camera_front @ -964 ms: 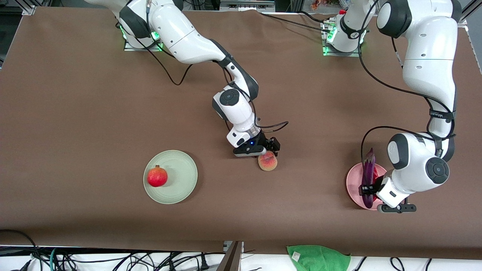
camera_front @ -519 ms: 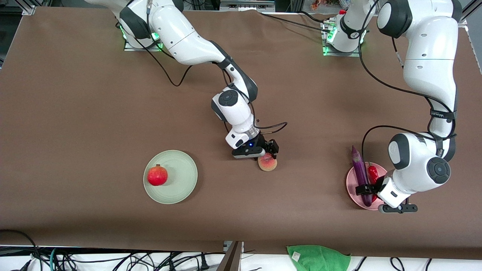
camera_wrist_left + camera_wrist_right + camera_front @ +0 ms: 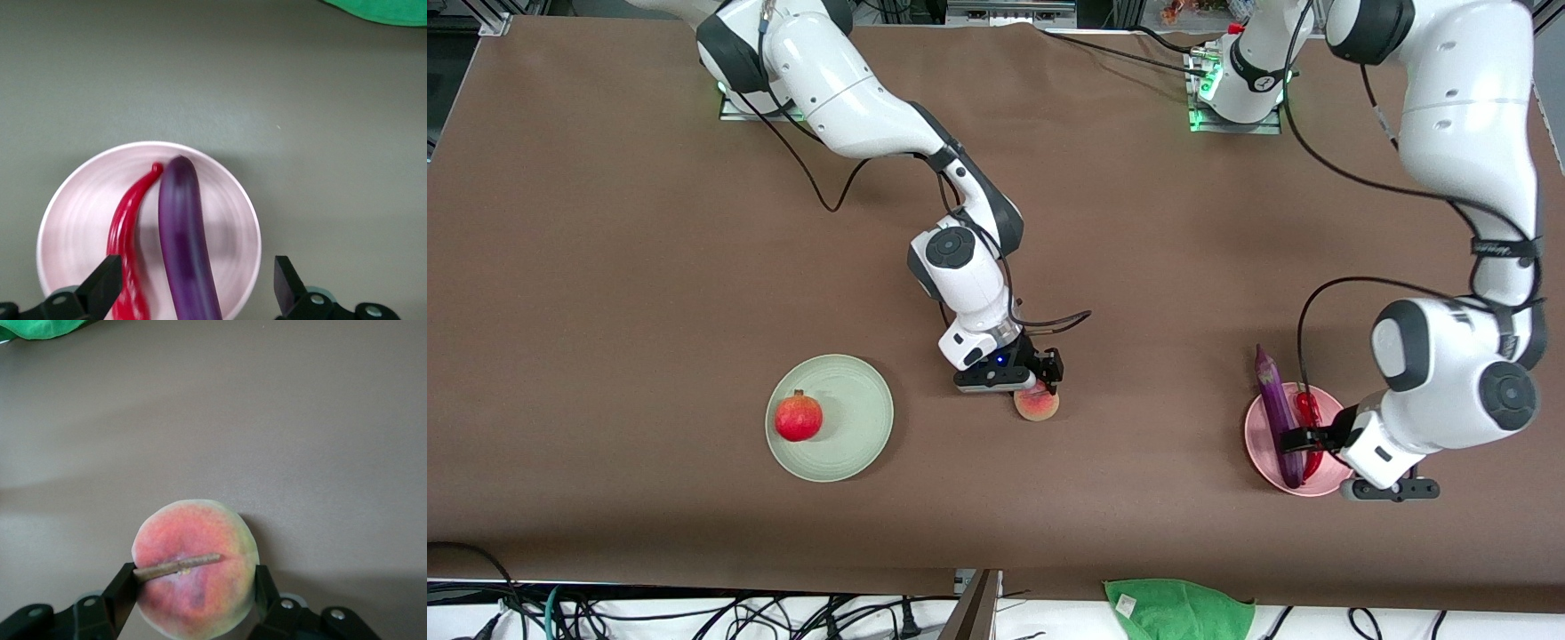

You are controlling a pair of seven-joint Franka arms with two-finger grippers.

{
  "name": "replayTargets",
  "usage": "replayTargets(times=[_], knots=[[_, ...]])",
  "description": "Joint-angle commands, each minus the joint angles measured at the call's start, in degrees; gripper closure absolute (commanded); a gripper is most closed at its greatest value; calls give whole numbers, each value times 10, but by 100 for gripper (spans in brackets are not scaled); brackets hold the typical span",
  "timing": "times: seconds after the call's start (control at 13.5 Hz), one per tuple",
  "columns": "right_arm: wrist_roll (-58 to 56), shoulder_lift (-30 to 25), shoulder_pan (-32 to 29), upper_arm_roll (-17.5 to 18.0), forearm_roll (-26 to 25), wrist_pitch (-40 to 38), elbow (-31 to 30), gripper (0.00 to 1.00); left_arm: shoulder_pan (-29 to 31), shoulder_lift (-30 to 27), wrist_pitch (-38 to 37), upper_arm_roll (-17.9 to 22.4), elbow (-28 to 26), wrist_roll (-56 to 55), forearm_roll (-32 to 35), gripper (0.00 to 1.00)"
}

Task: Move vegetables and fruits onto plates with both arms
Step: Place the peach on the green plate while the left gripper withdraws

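Note:
My right gripper (image 3: 1040, 391) is shut on the orange-pink peach (image 3: 1037, 404), held just over the bare table between the two plates; in the right wrist view the peach (image 3: 193, 567) sits clamped between both fingers. The red pomegranate (image 3: 798, 418) lies on the mint green plate (image 3: 863, 418). The purple eggplant (image 3: 1276, 413) and red chili pepper (image 3: 1309, 411) lie side by side on the pink plate (image 3: 1258, 444), the eggplant's cap over the rim. My left gripper (image 3: 1312, 438) is open over that plate, and in the left wrist view its fingers stand apart from the eggplant (image 3: 183, 227) and over the chili (image 3: 130, 213).
A green cloth (image 3: 1178, 609) lies off the table's edge nearest the front camera. Black cables hang off both arms. Bare brown table lies between the green plate and the peach.
My left gripper let go of the eggplant, which now lies on the pink plate, and drew back. My right gripper carried the peach a little toward the green plate.

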Motion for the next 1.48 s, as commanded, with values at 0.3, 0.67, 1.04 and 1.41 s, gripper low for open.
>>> replayTargets(times=[0.3, 0.67, 1.04, 1.41], knots=[[-109, -81, -129, 72, 11, -159, -5, 99, -4, -167, -188, 11, -49, 3, 11, 0], [-279, -128, -253, 105, 11, -344, -5, 97, -11, -266, -280, 11, -50, -4, 42, 0], [-286, -129, -280, 99, 4, -369, -35, 90, -7, -331, -300, 11, -77, -5, 54, 0], [-312, -136, -281, 79, 4, -370, -58, 64, -7, -374, -350, 10, -108, -5, 73, 0]])
